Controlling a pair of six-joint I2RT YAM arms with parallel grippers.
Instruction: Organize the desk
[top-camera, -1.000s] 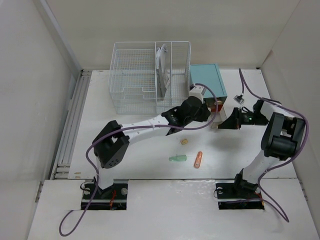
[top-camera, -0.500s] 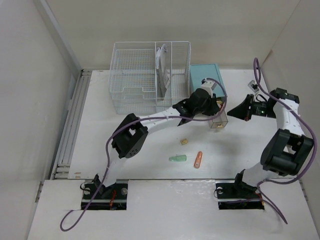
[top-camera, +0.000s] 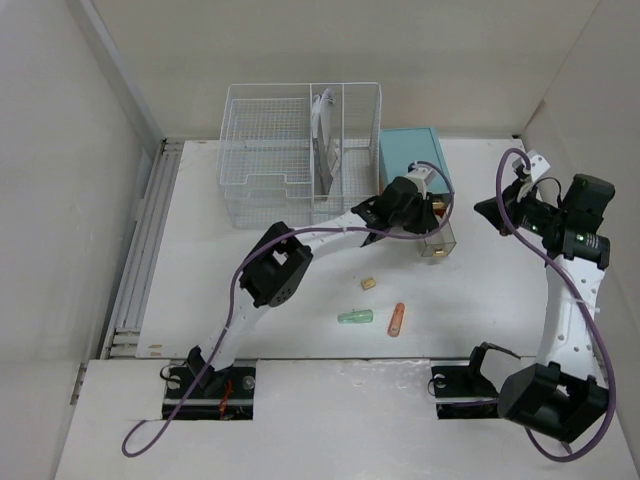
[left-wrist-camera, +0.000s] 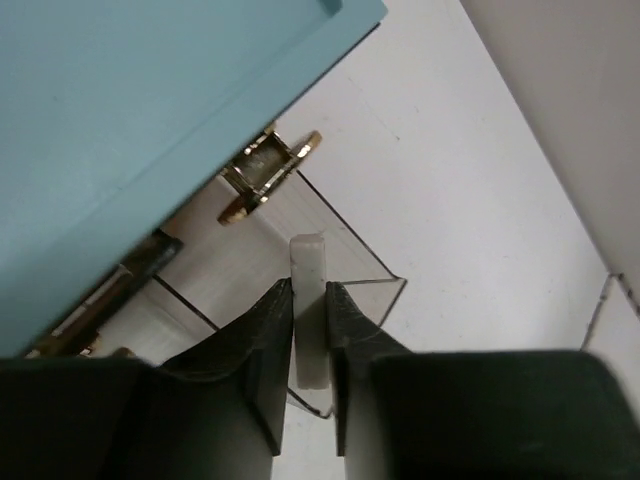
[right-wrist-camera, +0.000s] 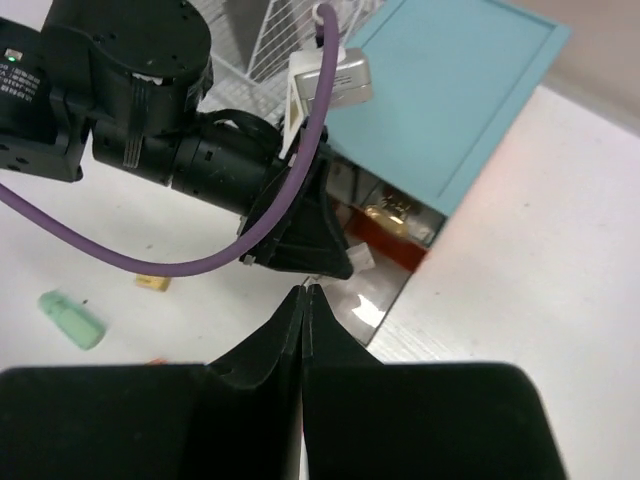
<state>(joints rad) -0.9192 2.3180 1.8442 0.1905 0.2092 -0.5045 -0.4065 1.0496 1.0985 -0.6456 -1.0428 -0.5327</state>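
On the white desk (top-camera: 250, 280) a teal drawer cabinet (top-camera: 412, 160) stands at the back. Its clear plastic drawer (top-camera: 438, 243) is pulled out in front of it. My left gripper (top-camera: 430, 222) reaches across to the drawer. In the left wrist view the left gripper (left-wrist-camera: 309, 288) holds a white block over the open drawer. Gold clips (left-wrist-camera: 265, 170) lie under the cabinet's edge. My right gripper (top-camera: 482, 208) hangs raised, to the right of the drawer. In its own view the right gripper (right-wrist-camera: 305, 290) is shut with nothing between the fingers.
A white wire basket organizer (top-camera: 300, 150) stands left of the cabinet. Near the middle of the desk lie a green piece (top-camera: 355, 317), an orange piece (top-camera: 397, 319) and a small beige piece (top-camera: 368, 284). Walls close in on three sides and a metal rail (top-camera: 145, 250) runs along the left.
My right gripper has drawn back from the drawer, risen toward the right and shut. My left arm has stretched further toward the cabinet, still gripping the white block, and the drawer now shows pulled out.
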